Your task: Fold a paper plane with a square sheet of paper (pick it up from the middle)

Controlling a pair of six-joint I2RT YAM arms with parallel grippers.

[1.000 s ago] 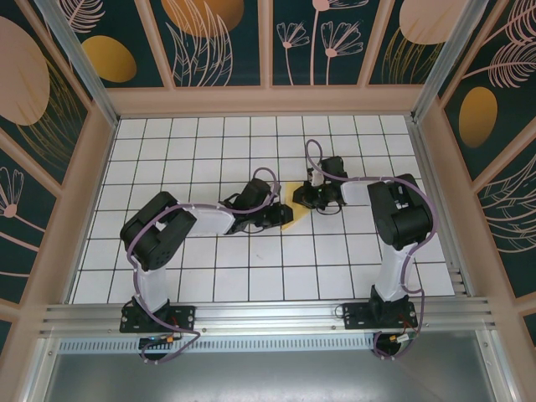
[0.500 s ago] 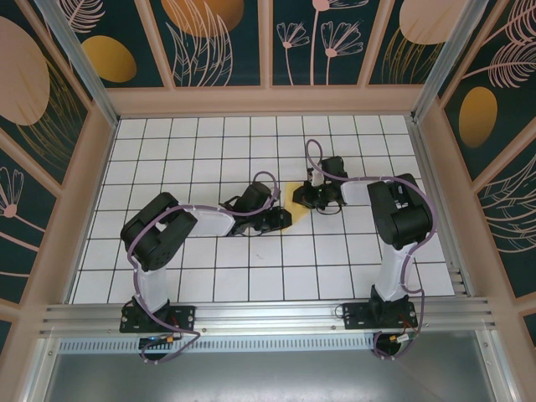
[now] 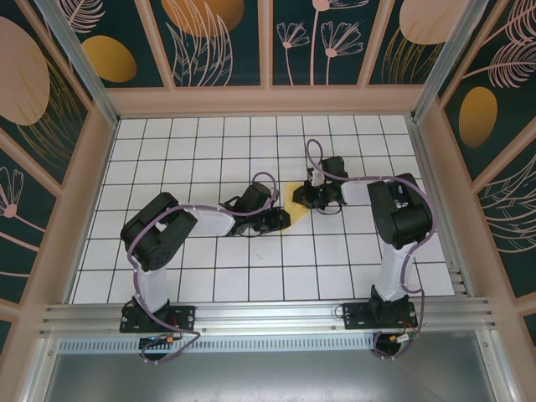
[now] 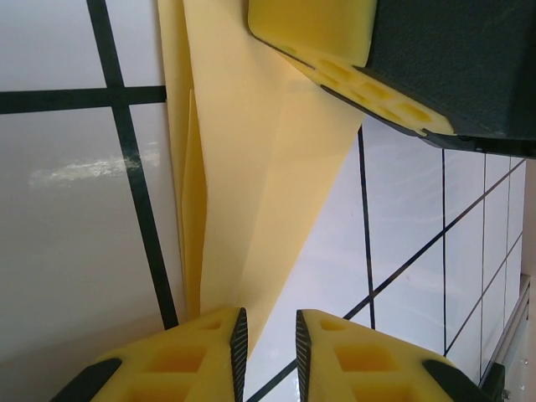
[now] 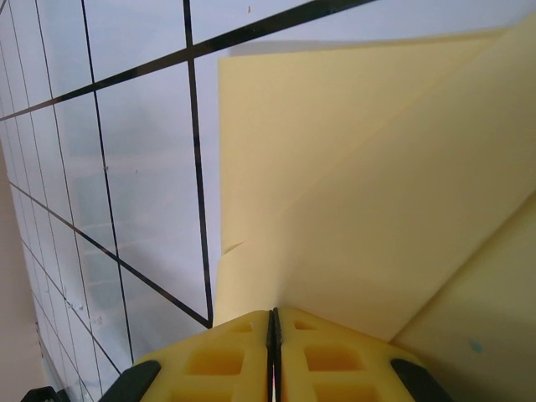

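The square sheet of paper (image 3: 291, 198) lies near the middle of the table as a yellow creased wedge between my two grippers. In the left wrist view the paper (image 4: 251, 167) narrows toward my left gripper (image 4: 268, 335). Those jaws stand slightly apart, with bare table in the gap and the left finger (image 4: 193, 352) over the paper's tip. My left gripper (image 3: 283, 219) sits at the sheet's near edge. My right gripper (image 3: 303, 199) is at its right side. In the right wrist view a crease in the paper (image 5: 352, 167) runs into my right gripper (image 5: 274, 322), which is shut on it. A right finger (image 4: 322, 29) sits over the paper.
The white table (image 3: 209, 268) has a black grid. Wooden walls (image 3: 96, 167) enclose it on three sides. A metal rail (image 3: 268, 314) runs along the near edge by the arm bases. Open tiles lie all around the paper.
Less yellow shows beside the left gripper than a second ago. That gripper has shifted slightly and its jaws have narrowed a little. The right arm has stayed still.
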